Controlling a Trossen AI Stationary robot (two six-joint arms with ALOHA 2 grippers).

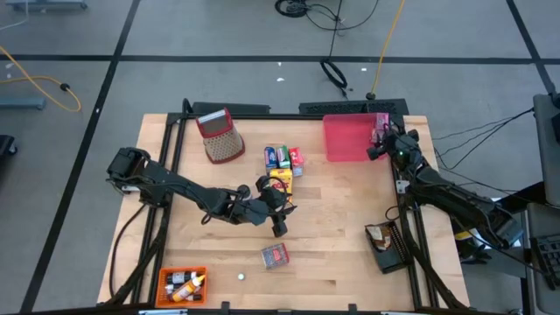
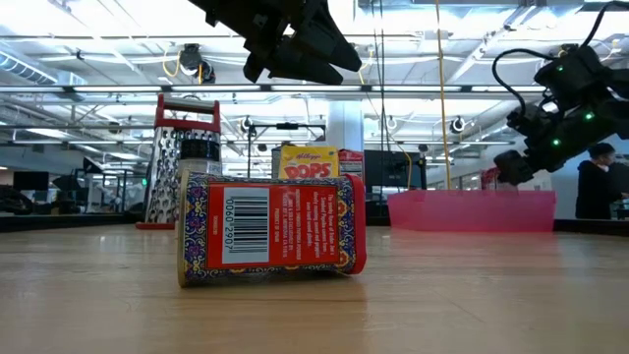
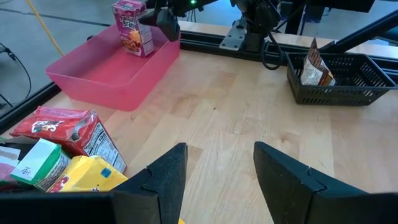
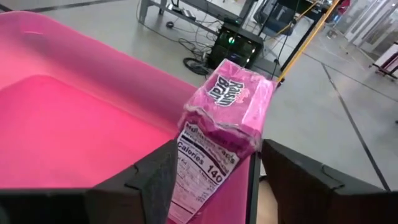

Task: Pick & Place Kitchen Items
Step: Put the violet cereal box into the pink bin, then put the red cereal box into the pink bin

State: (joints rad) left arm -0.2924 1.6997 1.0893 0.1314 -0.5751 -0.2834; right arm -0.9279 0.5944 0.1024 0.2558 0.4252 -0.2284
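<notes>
The right gripper [image 4: 214, 171] hangs over the far right corner of the desk [image 1: 332, 236], at the right-hand edge of the pink tray [image 1: 346, 140]. Its fingers are closed on a pink raisin-bran box [image 4: 221, 134], held w/ the long axis roughly upright and tilted, top end leaning away from the fingers. In the right wrist view the box sits right over the tray's near wall, w/ the tray floor spreading off to one side. So the key relation: the box looks to be at the tray's rim, not yet clearly over its middle; a release probably needs a short shift inward first.

The left gripper [image 3: 214, 171] hovers above mid-desk, fingers apart and holding nothing. Just beside it, toward the desk's far side, is a cluster of groceries: a yellow cereal box [image 1: 280, 181], a red packet [image 3: 62, 127], a green-and-white carton [image 3: 37, 163]. A red can [image 1: 275, 255] lies on its side nearer the front, apart from both arms; the left arm is closer to it.

An orange tray [image 1: 166, 278] at front left and a black basket [image 1: 389, 254] at right each hold items.
</notes>
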